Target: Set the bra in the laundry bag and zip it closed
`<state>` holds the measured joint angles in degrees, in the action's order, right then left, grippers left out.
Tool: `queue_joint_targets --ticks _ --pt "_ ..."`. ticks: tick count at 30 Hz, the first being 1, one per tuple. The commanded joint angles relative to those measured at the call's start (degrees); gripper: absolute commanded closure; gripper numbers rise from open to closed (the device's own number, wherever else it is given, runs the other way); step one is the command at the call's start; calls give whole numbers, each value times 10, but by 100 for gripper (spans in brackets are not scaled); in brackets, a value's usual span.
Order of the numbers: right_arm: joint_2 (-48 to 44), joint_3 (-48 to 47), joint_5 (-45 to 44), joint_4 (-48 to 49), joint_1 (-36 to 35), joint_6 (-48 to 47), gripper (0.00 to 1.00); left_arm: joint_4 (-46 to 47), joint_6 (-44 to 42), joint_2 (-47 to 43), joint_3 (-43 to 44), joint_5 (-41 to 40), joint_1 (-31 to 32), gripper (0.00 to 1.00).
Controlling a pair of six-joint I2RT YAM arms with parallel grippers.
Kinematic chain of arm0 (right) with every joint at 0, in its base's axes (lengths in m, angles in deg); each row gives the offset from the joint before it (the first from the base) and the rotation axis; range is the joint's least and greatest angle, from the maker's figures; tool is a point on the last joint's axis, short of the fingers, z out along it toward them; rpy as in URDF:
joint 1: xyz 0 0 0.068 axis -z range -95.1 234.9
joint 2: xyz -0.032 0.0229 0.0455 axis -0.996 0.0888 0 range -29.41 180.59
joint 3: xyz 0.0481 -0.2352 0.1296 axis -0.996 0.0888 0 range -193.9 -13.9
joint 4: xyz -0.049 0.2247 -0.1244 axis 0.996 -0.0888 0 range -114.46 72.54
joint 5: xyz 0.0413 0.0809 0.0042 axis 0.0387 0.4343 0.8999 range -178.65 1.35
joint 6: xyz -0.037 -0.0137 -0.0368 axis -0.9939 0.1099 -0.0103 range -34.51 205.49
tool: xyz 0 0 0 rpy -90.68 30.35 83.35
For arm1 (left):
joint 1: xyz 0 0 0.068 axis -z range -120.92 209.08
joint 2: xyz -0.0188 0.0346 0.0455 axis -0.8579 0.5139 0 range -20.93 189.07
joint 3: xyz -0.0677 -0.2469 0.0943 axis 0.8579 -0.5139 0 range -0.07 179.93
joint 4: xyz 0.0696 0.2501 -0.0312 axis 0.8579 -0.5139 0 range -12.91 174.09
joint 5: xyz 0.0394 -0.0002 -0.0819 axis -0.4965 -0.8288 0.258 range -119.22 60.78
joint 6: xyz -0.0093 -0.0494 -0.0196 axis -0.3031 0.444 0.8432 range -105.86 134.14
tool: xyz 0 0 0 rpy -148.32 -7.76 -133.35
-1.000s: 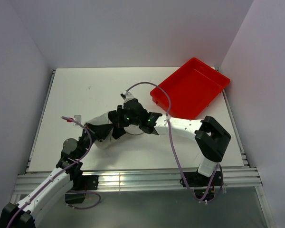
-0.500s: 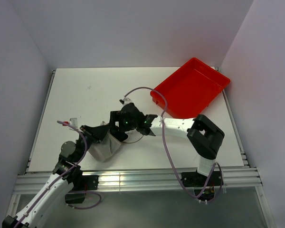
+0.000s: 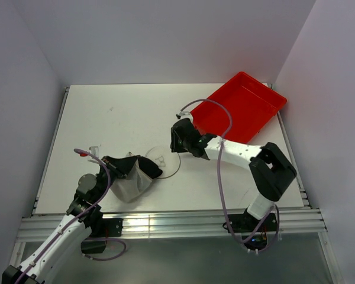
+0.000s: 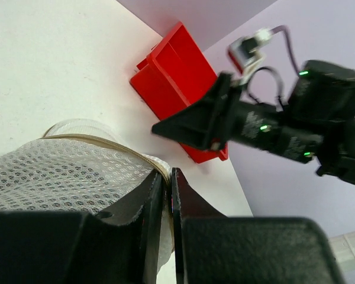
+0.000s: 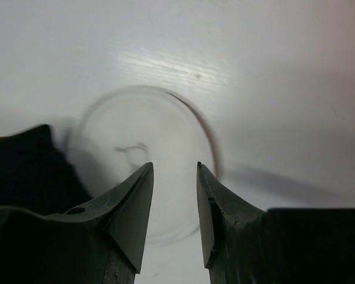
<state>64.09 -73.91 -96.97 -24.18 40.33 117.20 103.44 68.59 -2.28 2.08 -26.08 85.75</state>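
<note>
The laundry bag (image 3: 127, 184) is a white mesh pouch lying on the table near the front left. Its round see-through lid (image 3: 163, 161) lies flat beside it, with a dark squiggle (image 5: 130, 150) on it. My left gripper (image 3: 152, 173) is shut on the bag's zip rim (image 4: 136, 152), with mesh (image 4: 53, 174) bulging to its left. My right gripper (image 3: 176, 147) hovers just right of the lid, open and holding nothing. In the right wrist view its fingertips (image 5: 174, 167) frame the lid (image 5: 165, 195) below. The black bra pokes out of the bag beside the lid.
A red plastic tray (image 3: 239, 109) stands at the back right, close behind the right arm; it also shows in the left wrist view (image 4: 177, 77). A purple cable (image 3: 216, 109) loops over the right arm. White walls close in the table on three sides.
The two grippers, which met over the bag a second ago, have parted. My right gripper opened and drew back toward the tray. My left gripper barely moved; the right one's move away uncovered the lid.
</note>
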Motion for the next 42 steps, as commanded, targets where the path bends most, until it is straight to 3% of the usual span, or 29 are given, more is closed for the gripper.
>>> queue_joint_targets --ticks 1,5,12,14,16,21,24,27,33,38,42 --pt "48 -20 -61 -66 0 -45 57 20 -12 1 -67 4 0 84" --pt "78 -26 -36 -62 6 -47 49 17 -13 -2 -65 6 0 85" --pt "125 -31 1 -42 12 -39 56 17 -16 0 -62 8 0 87" --pt "127 -25 14 -24 15 -33 83 17 -17 0 -60 8 0 88" --pt "107 -7 11 -11 18 -29 100 15 -19 1 -58 8 0 89" --pt "-78 59 -51 13 17 -34 100 25 -24 17 -42 9 0 93" --pt "-217 66 -77 -35 15 -58 100 48 -30 45 -28 13 0 97" --pt "-312 10 -89 -113 5 -84 100 78 -30 87 0 27 1 100" --pt "-336 -121 -120 -203 -89 -110 100 146 -25 154 35 63 1 100" --pt "-295 -134 -174 -244 -89 -111 100 134 -25 141 33 52 2 100" --pt "-329 -111 -179 -184 -86 -128 100 103 -28 117 35 51 1 100"
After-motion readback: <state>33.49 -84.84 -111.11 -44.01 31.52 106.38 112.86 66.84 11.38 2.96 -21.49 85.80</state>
